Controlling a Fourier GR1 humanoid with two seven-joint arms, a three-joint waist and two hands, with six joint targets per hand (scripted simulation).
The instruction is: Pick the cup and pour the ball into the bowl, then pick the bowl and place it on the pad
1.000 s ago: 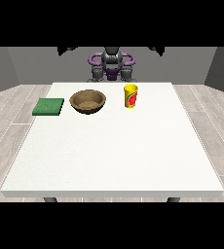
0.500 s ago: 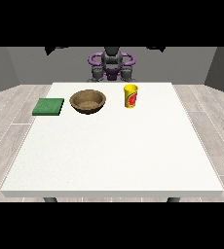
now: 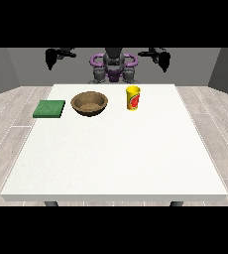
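Note:
A yellow cup [image 3: 133, 97] with a red label stands upright on the white table [image 3: 116, 158], towards the far side and right of the middle. Whatever is inside it is hidden. To its left sits a brown bowl [image 3: 89, 103], and left of that a flat green pad [image 3: 49, 108] lies near the table's left edge. Both arms are spread wide and held high behind the table. The hand at the view's left [image 3: 51, 60] and the hand at the view's right [image 3: 164, 61] hang down with relaxed fingers, holding nothing, far above and behind all three things.
The robot's torso [image 3: 113, 69] stands behind the table's far edge. A grey plank floor surrounds the table. The near half of the table is bare white surface.

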